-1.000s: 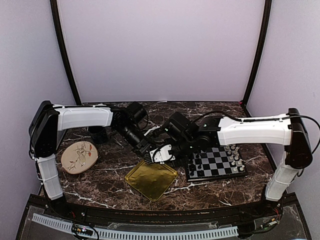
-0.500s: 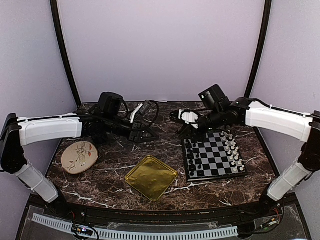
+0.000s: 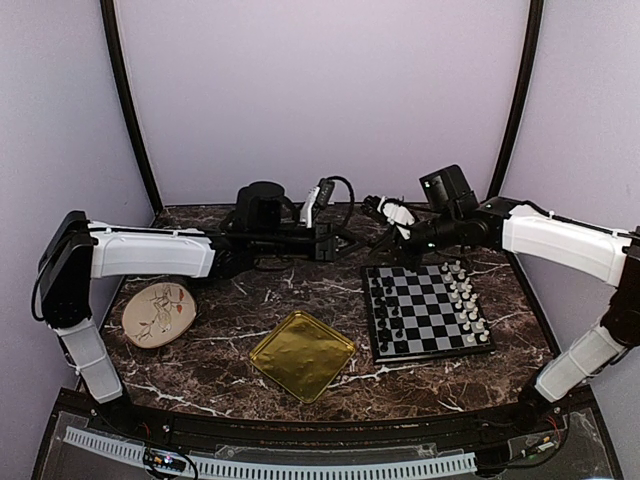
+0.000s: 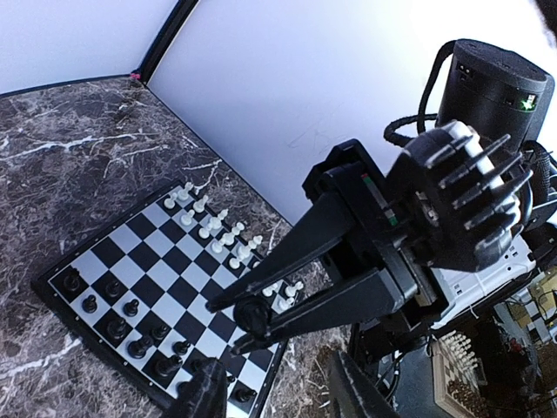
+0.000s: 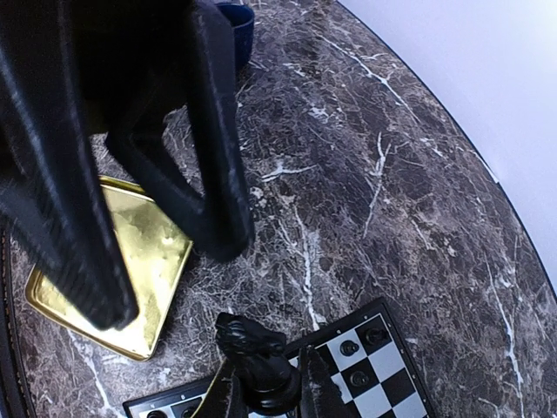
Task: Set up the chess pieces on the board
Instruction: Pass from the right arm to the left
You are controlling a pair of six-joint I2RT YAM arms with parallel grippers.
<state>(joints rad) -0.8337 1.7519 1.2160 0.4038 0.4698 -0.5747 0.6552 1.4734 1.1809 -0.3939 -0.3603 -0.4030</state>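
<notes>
Chess pieces (image 3: 385, 318) are tiny turned figures. The black set is ranged along the left edge of the board (image 3: 428, 315) and the white set along its right edge, as the top camera sees it, with the middle squares between them bare. The board is a flat black-and-white checkerboard with a thin dark rim. It lies on the right half of the marble table (image 3: 250, 300), its sides turned slightly off the table's edges, so the two ranks face each other across the table's width. One black knight (image 5: 252, 344) is off the board. The right gripper (image 5: 265, 370) clenches its base between both fingers and holds it in the air above the board's far-left corner. The piece's long axis runs across the fingers, and its head leans toward the upper left of the right wrist view. The left gripper (image 4: 271, 366) faces it just beside, its fingers spread apart with nothing between them. A small coloured mark on the right gripper's body is too small to read. A gold tray (image 3: 302, 354) lies near the board's left edge, and a floral plate (image 3: 158, 312) sits well apart at the left.
</notes>
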